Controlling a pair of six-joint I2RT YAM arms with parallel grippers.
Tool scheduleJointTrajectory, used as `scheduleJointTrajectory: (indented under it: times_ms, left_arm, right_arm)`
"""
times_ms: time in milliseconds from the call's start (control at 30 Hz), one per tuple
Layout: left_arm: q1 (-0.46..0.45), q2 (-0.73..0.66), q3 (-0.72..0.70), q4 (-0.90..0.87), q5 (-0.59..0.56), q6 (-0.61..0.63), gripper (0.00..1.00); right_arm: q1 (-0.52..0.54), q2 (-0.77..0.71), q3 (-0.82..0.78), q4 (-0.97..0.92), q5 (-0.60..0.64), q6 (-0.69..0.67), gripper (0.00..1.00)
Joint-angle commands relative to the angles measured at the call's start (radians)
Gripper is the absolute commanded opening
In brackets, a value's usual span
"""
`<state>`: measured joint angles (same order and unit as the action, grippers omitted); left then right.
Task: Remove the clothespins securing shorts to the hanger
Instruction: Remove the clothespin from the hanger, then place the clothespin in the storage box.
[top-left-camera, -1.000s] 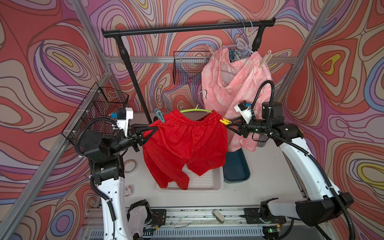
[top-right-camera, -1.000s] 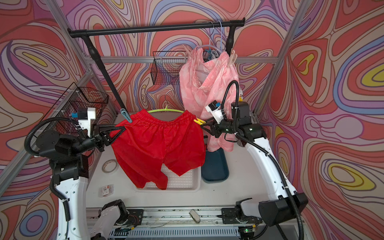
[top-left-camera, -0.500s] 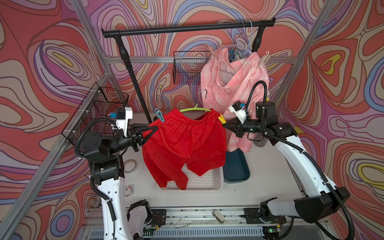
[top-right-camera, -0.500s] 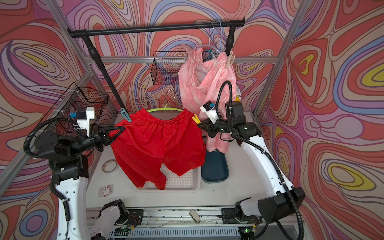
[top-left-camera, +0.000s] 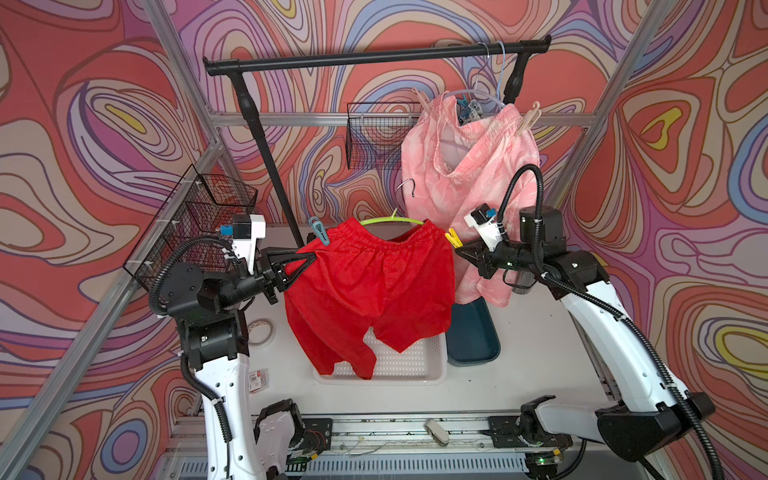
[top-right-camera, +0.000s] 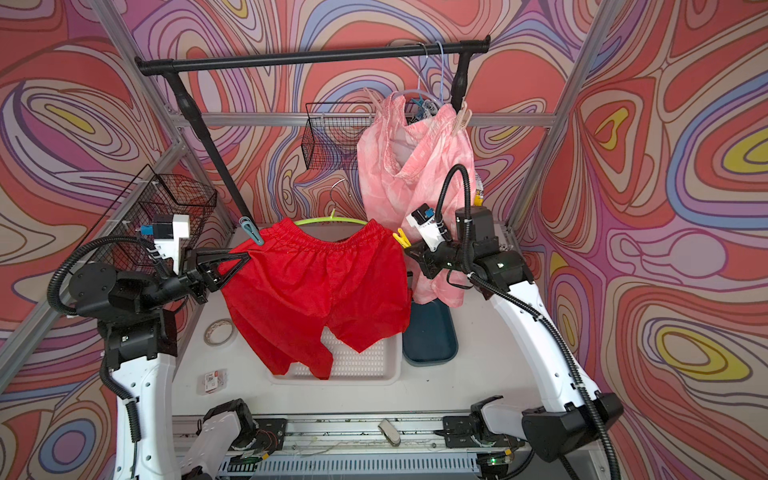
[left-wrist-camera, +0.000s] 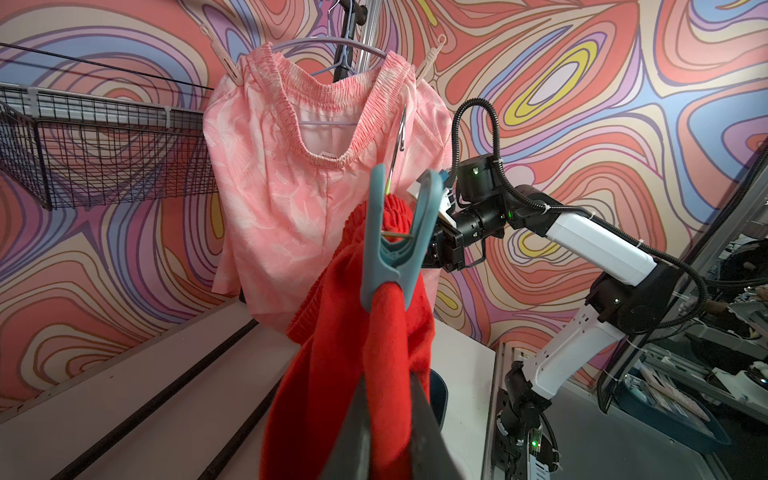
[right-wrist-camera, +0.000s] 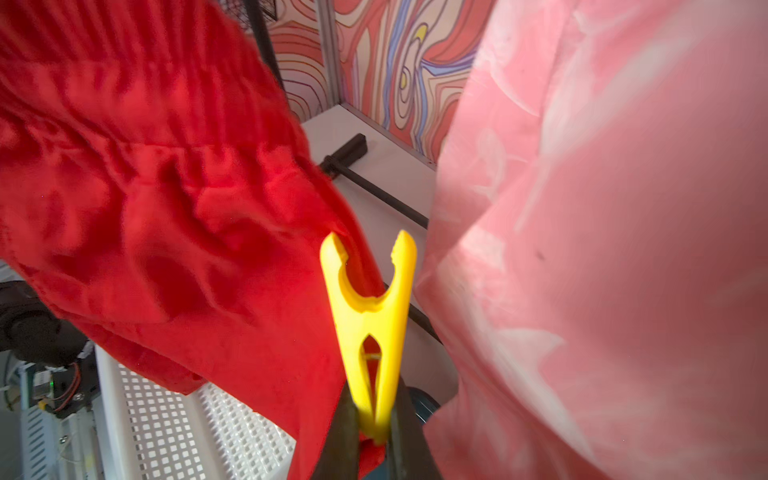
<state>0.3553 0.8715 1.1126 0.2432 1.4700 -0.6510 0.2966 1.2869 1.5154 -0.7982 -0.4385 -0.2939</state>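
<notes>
Right wrist view: caught right jaws clamped on the tail of the yellow clothespin (right-wrist-camera: 370, 332), where a second earlier stood open just beside it. Squeezed the peg's mouth wide; one prong touching the red shorts (right-wrist-camera: 166, 208), though whether clear of the waistband could not be told. Judged that pin nearly freed, wanting only a pull away from the cloth.

Kept left jaws shut on the red cloth just under the teal-grey clothespin (left-wrist-camera: 395, 249), as before, steadying that end of the green hanger (top-left-camera: 390, 220). Left that pin untouched and biting. Held the red pair with the left jaws.

Behind the right jaws, pink shorts (top-left-camera: 469, 166) hung from the black rail (top-left-camera: 374, 56). Below the jaws, white counter (top-left-camera: 540, 374), with perforated white tray (top-left-camera: 399, 365) under the red legs, dark blue tray (top-left-camera: 473, 336) touching it, tape roll (top-left-camera: 259, 331) beneath the left jaws. Wire basket (top-left-camera: 199, 216) behind the left jaws. Closed in all round by swirl-patterned walls (top-left-camera: 83, 124).
</notes>
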Motion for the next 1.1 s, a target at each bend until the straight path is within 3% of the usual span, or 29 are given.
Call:
scheduleJointTrajectory:
  times_ms: [0,67,167,333,467,600,867,1000,1067]
  left_arm:
    - [0.001,-0.017,0.015,0.017,0.006,0.03,0.0]
    - [0.001,-0.016,0.025,-0.023,0.001,0.06,0.0]
    - [0.001,-0.011,0.027,-0.012,-0.004,0.056,0.0]
    - [0.001,-0.01,0.034,0.03,0.001,0.027,0.0]
    - [0.001,-0.007,0.044,0.032,-0.003,0.025,0.0]
    - [0.001,0.002,0.037,0.143,-0.01,-0.058,0.0]
    - [0.001,0.006,0.015,0.257,-0.011,-0.142,0.0]
    - [0.001,0.001,0.009,0.26,-0.008,-0.144,0.0]
    - [0.001,0.0,0.007,0.26,-0.01,-0.142,0.0]
  right_arm:
    - [-0.001,-0.014,-0.032,-0.117,0.225,-0.013,0.0]
    - [-0.001,-0.021,-0.054,-0.154,0.304,0.019,0.0]
    - [-0.001,-0.056,-0.095,-0.179,0.324,0.096,0.0]
    - [-0.001,-0.14,-0.195,-0.23,0.267,0.27,0.0]
    - [-0.001,-0.194,-0.301,-0.288,0.255,0.491,0.0]
    - [-0.001,-0.277,-0.509,-0.191,0.132,0.682,0.0]
    - [0.004,-0.235,-0.684,-0.11,0.192,0.768,0.0]
    - [0.014,-0.188,-0.689,-0.059,0.22,0.827,0.06]
    - [0.023,-0.16,-0.702,-0.031,0.211,0.84,0.22]
